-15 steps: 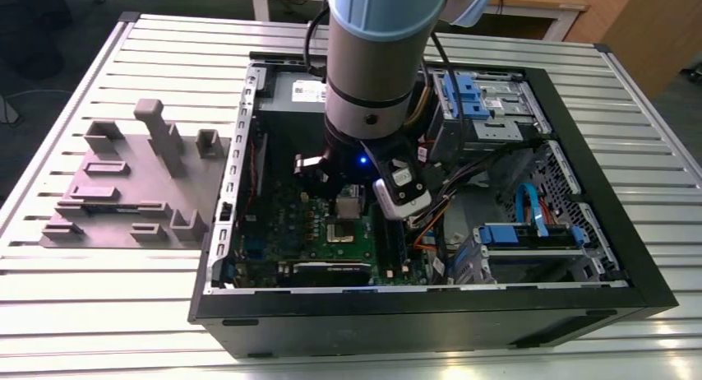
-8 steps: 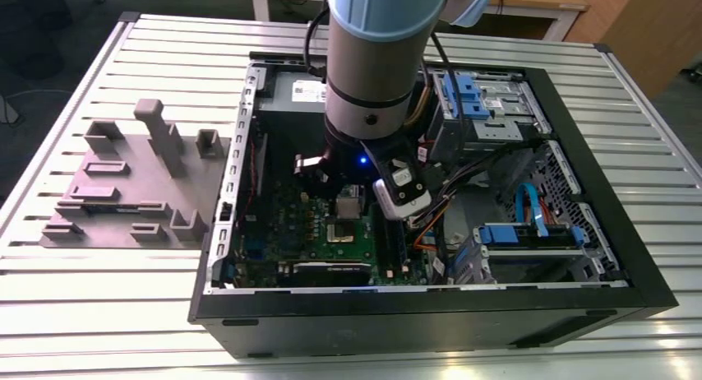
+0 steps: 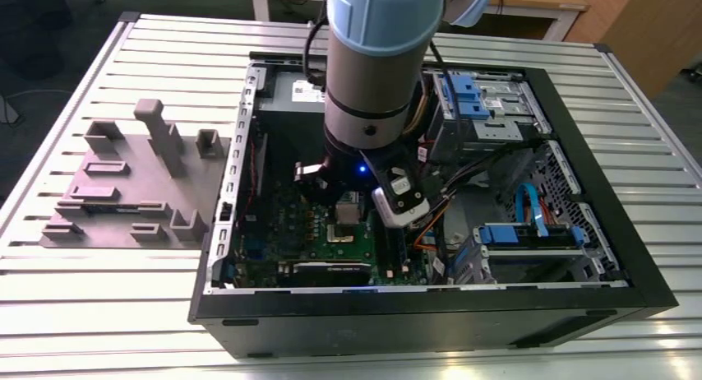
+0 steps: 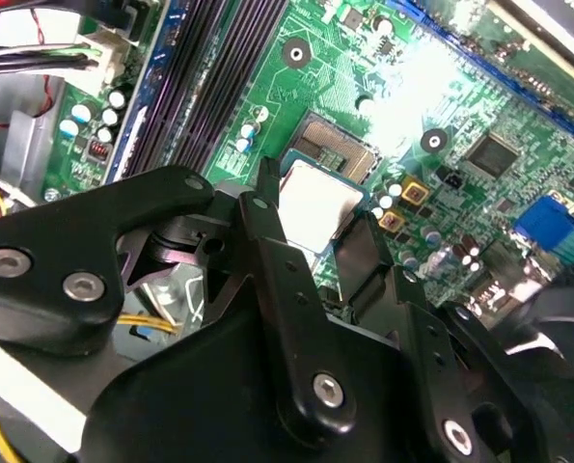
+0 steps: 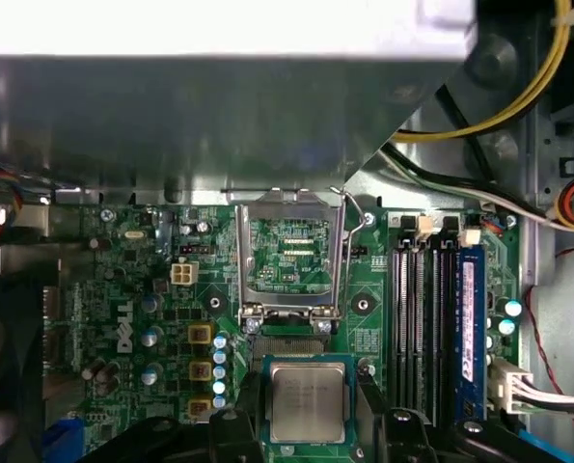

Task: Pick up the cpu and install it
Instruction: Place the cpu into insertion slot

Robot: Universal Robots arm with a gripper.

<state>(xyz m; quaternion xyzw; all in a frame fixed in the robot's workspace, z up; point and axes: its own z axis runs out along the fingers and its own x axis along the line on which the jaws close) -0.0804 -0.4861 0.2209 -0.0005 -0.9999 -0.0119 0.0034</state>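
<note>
A grey rack (image 3: pixel 131 183) sits by the counter's (image 3: pixel 110 314) left edge, and the open computer case (image 3: pixel 439 322) is mid-counter. Inside it, the end effector (image 4: pixel 315 227) is clamped on the cpu (image 5: pixel 309 400), just over the socket (image 4: pixel 330 145). If the chip tips, I think the tiny pins could bend. The exterior view shows the whole case. The first wrist view shows the lifted socket frame (image 5: pixel 288 253).

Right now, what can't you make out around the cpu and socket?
- Socket: part covered by the cpu, first wrist view.
- cpu's near edge: behind the gripper, second wrist view.
- cpu's height over the board: not readable in either wrist view.
- Board under the gripper: blocked by the arm, exterior view.
</note>
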